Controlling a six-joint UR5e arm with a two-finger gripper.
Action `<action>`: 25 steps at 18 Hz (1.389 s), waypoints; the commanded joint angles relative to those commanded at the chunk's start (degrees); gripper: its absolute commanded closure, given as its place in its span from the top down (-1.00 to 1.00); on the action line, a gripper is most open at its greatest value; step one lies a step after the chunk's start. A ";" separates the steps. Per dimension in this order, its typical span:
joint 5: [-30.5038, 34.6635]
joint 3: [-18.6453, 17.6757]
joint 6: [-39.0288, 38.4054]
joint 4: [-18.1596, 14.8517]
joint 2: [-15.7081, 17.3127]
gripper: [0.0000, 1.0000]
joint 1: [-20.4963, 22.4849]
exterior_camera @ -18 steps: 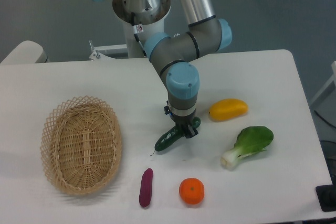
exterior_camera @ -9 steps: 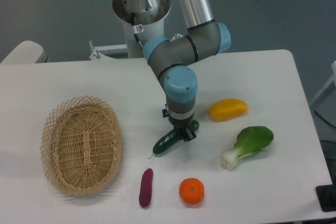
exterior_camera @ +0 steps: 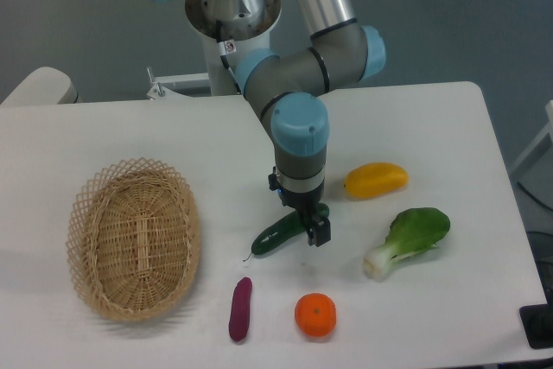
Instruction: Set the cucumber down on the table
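Gripper [exterior_camera: 313,229], jaw state indiscernible, clear above the right end of the cucumber [exterior_camera: 278,234] lying on the table [exterior_camera: 432,127] centre; withdrawal can no longer drag or roll it toward the purple vegetable [exterior_camera: 239,308].

A grey-blue floor [exterior_camera: 432,23] fills the far part of the scene, evenly lit, without hard shadows. At the far left a pale rounded piece of furniture [exterior_camera: 39,88] shows. A dark object [exterior_camera: 537,326] sits at the near right edge.
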 joint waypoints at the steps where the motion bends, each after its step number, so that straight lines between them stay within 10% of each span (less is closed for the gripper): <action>1: 0.70 1.40 -0.09 -0.09 0.18 1.00 0.00; 13: 1.06 15.39 9.73 -18.01 2.46 1.00 8.87; 25: -0.62 12.67 24.34 -19.51 4.40 1.00 16.96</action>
